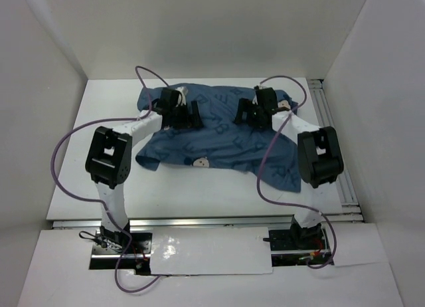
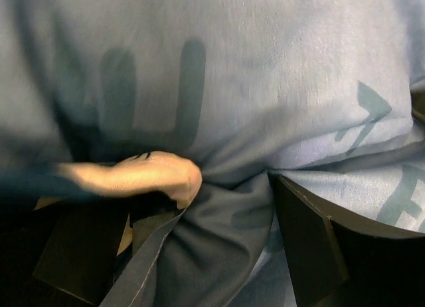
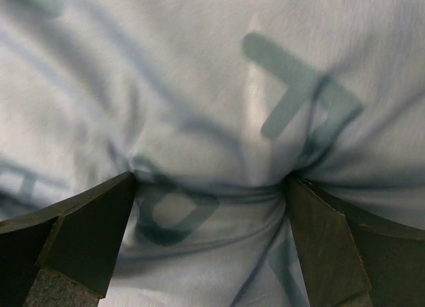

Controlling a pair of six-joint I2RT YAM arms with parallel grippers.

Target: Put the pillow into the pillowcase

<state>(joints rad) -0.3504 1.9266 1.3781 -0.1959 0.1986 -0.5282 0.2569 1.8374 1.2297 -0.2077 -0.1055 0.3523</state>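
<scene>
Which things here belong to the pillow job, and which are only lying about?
For the job: pillowcase, left gripper, right gripper; pillow not clearly visible.
Only around: purple cables, side rail.

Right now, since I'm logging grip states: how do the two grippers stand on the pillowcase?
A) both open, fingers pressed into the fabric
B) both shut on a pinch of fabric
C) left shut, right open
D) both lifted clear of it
A: in the wrist views the left gripper and right gripper each stand with jaws wide apart, blue pillowcase fabric bulging between them.
</scene>
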